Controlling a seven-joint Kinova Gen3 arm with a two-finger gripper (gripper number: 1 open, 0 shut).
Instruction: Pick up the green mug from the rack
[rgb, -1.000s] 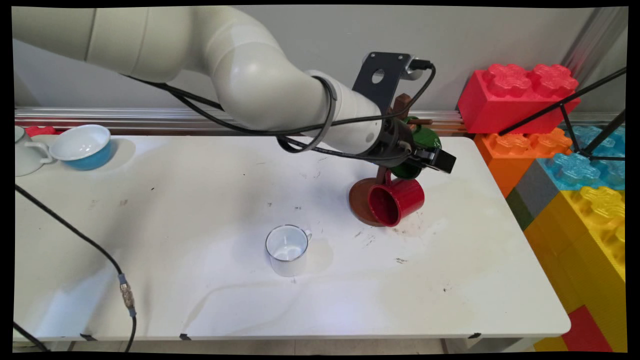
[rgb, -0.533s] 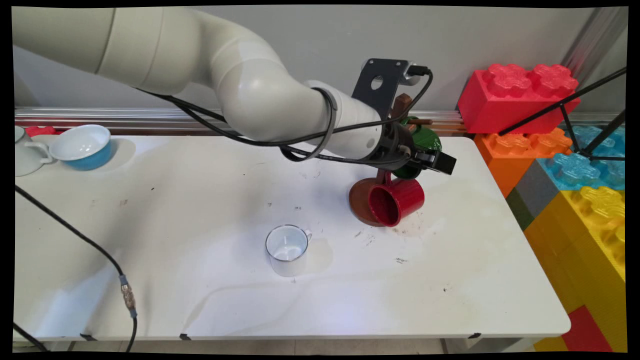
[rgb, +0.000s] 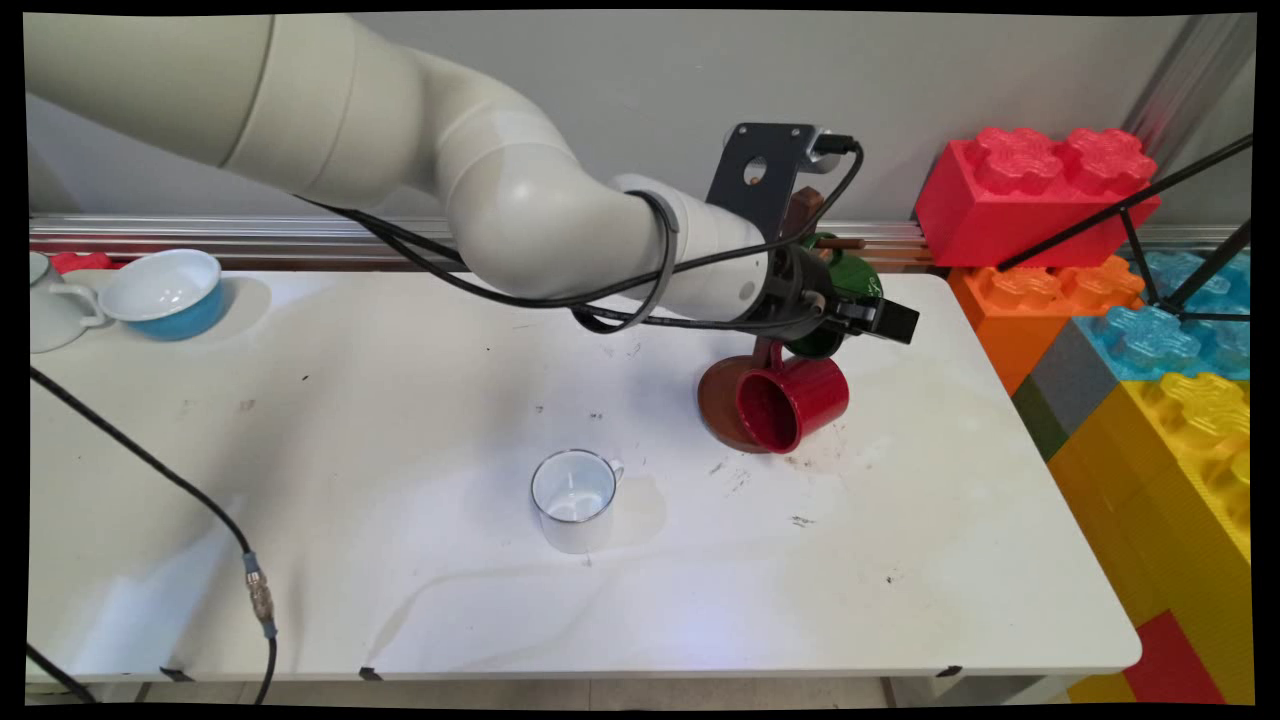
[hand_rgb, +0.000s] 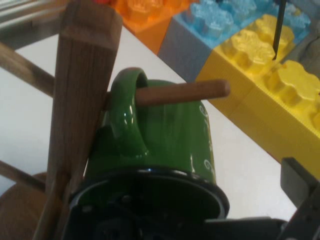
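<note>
The black two-finger gripper (rgb: 868, 318) sat at the glossy green mug (hand_rgb: 165, 145) hung on the wooden peg stand (hand_rgb: 80, 100), right of centre; it was fully open.

Mug rack (rgb: 752, 392) stands right of table (rgb: 400, 600) centre; one mug (hand_rgb: 165, 145) hangs on its peg (hand_rgb: 182, 93), another (rgb: 795, 400) lower; a cup (rgb: 574, 498) nearer, left.

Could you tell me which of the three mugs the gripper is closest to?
The green mug, hanging by its handle on the wooden rack's peg; the gripper is right at it.
</note>
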